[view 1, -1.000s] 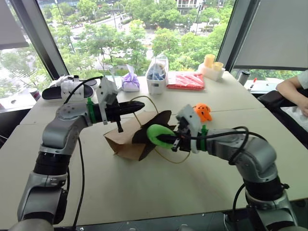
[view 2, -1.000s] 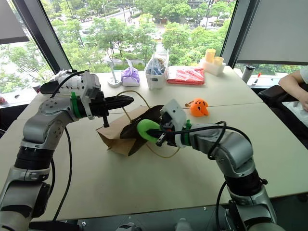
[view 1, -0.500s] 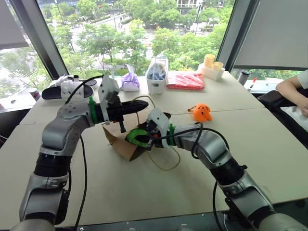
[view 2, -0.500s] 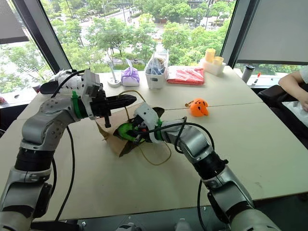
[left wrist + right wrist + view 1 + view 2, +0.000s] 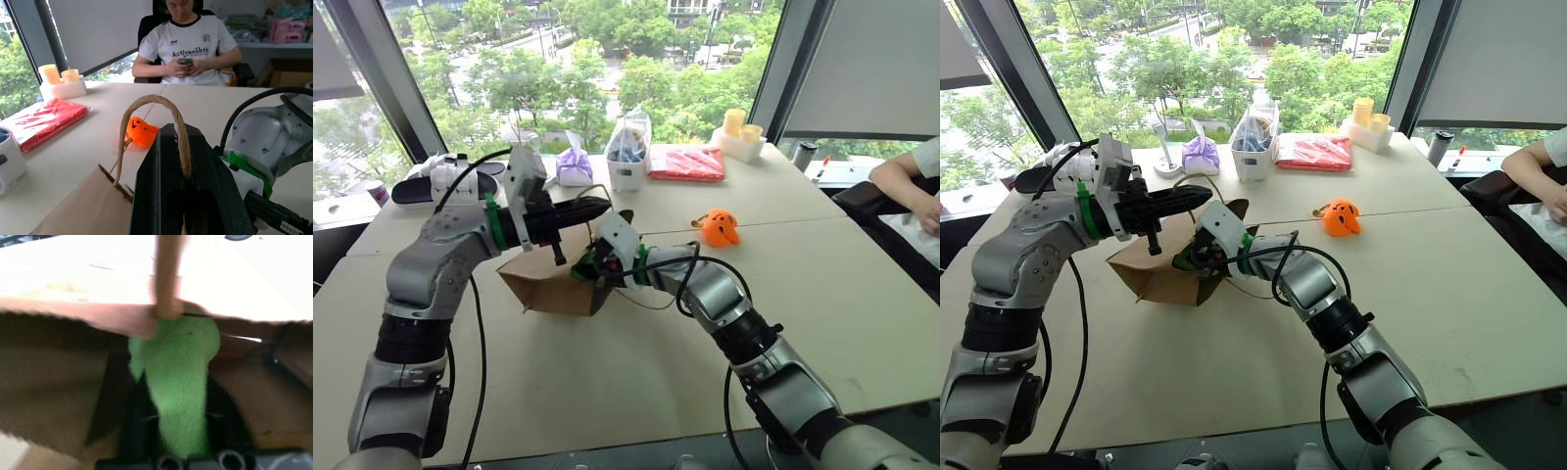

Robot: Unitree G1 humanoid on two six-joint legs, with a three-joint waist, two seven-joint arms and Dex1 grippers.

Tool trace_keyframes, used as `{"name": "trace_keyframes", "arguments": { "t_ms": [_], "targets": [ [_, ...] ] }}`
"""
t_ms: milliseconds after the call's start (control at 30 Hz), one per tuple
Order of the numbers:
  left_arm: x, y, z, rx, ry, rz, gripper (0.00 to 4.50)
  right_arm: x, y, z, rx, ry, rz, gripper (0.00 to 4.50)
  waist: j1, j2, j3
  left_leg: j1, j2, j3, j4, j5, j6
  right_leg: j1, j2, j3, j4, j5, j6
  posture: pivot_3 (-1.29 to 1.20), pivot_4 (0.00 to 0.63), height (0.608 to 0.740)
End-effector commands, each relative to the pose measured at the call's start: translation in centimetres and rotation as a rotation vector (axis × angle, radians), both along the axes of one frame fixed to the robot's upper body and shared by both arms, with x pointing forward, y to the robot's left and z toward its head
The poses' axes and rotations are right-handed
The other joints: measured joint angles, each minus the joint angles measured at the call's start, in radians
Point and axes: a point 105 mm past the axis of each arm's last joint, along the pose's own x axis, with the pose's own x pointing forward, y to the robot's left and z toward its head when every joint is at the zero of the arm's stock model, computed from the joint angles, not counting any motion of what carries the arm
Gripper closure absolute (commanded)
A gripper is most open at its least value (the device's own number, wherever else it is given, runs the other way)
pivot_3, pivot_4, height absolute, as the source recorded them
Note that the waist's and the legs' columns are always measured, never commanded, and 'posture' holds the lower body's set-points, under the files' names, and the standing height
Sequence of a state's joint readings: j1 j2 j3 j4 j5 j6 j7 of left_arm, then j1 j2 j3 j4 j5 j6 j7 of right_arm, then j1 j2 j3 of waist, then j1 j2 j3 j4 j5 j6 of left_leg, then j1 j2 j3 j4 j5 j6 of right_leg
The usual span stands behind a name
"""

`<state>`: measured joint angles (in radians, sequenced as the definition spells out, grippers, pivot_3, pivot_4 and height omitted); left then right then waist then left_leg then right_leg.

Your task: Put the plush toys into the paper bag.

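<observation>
From the head cameras, the left gripper (image 5: 592, 207) reaches across with its black fingers pinched tight on the cord handle (image 5: 594, 190) of the brown paper bag (image 5: 548, 290), lifting that side so the mouth gapes toward the other arm; that looks like the whole reason for the hold. The right gripper (image 5: 1189, 258) sits right at that mouth, nose into the opening, with the green plush toy (image 5: 1182, 260) between its fingers at the bag's lip. Off beyond that gripper, well apart on the table (image 5: 862, 313), lies the orange plush toy (image 5: 720, 228), not yet touched. Along the far edge stand a purple tied pouch (image 5: 574, 165), a clear plastic bag (image 5: 628, 149) and a red packet (image 5: 688, 164). Over to the left wrist camera: the tan cord loop arches up and over the closed fingers, clamped fast, with the bag's serrated edge (image 5: 111, 180) just below and the orange toy past the loop; a person sits behind at the far side. Now the right wrist camera: the green toy runs straight out between the fingers into the brown interior, bag rim across its tip. Whether those fingers are gripping or letting go, I cannot tell.
</observation>
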<state>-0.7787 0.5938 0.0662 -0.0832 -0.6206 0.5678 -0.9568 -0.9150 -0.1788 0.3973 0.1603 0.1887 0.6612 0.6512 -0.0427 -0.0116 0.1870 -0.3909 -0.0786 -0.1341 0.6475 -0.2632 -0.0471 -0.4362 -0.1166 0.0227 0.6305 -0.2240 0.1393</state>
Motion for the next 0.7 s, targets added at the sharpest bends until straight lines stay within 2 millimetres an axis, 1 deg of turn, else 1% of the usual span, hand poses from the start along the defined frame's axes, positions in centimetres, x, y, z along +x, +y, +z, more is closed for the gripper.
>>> {"name": "trace_keyframes", "arguments": {
  "t_ms": [33,67,133,167,233,333,400,500,600,667,700],
  "targets": [
    [-0.5,0.4,1.5,-0.036,-0.046,0.006,4.50,-0.4,0.5,2.4,0.047,-0.074,0.019,1.64,-0.002,0.000,0.000,0.000,0.000,0.000,0.000,0.000,0.000,0.000,0.000,0.000,0.000,0.000,0.000,0.00,0.150,0.740],
    [-0.5,0.4,1.5,-0.039,-0.044,0.007,4.50,-0.5,0.5,2.5,0.047,-0.076,0.021,1.06,-0.001,0.000,0.000,0.000,0.000,0.000,0.000,0.000,0.000,0.000,0.000,0.000,0.000,0.000,0.000,0.00,0.150,0.740],
    [-0.5,0.5,1.4,-0.040,-0.042,0.008,4.50,-0.7,0.1,3.0,0.056,-0.079,0.018,0.11,-0.001,0.000,0.000,0.000,0.000,0.000,0.000,0.000,0.000,0.000,0.000,0.000,0.000,0.000,0.000,0.00,0.150,0.740],
    [-0.5,0.5,1.3,-0.038,-0.040,0.008,4.50,-0.7,-0.3,3.3,0.058,-0.085,0.012,0.04,-0.001,0.000,0.000,0.000,0.000,0.000,0.000,0.000,0.000,0.000,0.000,0.000,0.000,0.000,0.000,0.00,0.150,0.740],
    [-0.5,0.5,1.1,-0.032,-0.035,0.006,4.50,-0.7,-1.8,4.3,0.053,-0.111,-0.007,0.04,0.000,0.000,0.000,0.000,0.000,0.000,0.000,0.000,0.000,-0.001,0.000,0.000,0.000,0.000,0.000,0.00,0.150,0.740],
    [-0.6,0.5,0.9,-0.027,-0.032,0.004,4.50,-1.1,-4.6,6.0,0.054,-0.139,-0.047,0.04,0.004,0.000,0.000,-0.001,0.000,-0.001,0.000,0.000,0.000,0.000,0.000,0.000,0.000,0.000,0.000,0.00,0.150,0.740],
    [-0.7,0.5,0.8,-0.027,-0.031,0.004,4.50,-1.6,-6.9,7.0,0.056,-0.152,-0.078,0.04,0.008,0.000,0.000,-0.001,0.000,-0.001,0.000,-0.001,0.001,0.000,0.000,0.000,0.000,0.000,0.000,0.00,0.150,0.740],
    [-0.7,0.5,0.7,-0.026,-0.031,0.006,4.50,-1.8,-11.2,8.5,0.065,-0.155,-0.182,0.04,0.009,0.000,0.000,-0.001,0.000,0.001,0.000,-0.002,0.003,0.000,0.000,0.000,-0.001,0.000,0.000,0.00,0.150,0.740],
    [-0.7,0.6,0.7,-0.030,-0.030,0.009,4.50,-0.8,-15.7,9.1,0.070,-0.147,-0.332,0.04,0.009,0.000,0.000,-0.001,0.000,0.003,0.000,-0.003,0.005,0.000,0.000,0.000,-0.001,0.000,0.000,0.00,0.150,0.740],
    [-0.6,0.6,0.7,-0.032,-0.031,0.010,4.50,0.6,-18.4,8.6,0.064,-0.134,-0.448,0.04,0.006,0.000,0.000,-0.001,0.000,0.004,0.000,-0.003,0.005,0.000,0.000,0.000,-0.001,0.000,0.000,0.00,0.150,0.740],
    [-0.6,0.6,0.7,-0.033,-0.031,0.011,4.50,1.3,-19.3,8.3,0.057,-0.132,-0.493,0.04,0.004,0.000,0.000,-0.001,0.000,0.004,0.000,-0.003,0.005,0.000,0.000,0.000,-0.001,0.000,0.000,0.00,0.150,0.740]
  ]
}}
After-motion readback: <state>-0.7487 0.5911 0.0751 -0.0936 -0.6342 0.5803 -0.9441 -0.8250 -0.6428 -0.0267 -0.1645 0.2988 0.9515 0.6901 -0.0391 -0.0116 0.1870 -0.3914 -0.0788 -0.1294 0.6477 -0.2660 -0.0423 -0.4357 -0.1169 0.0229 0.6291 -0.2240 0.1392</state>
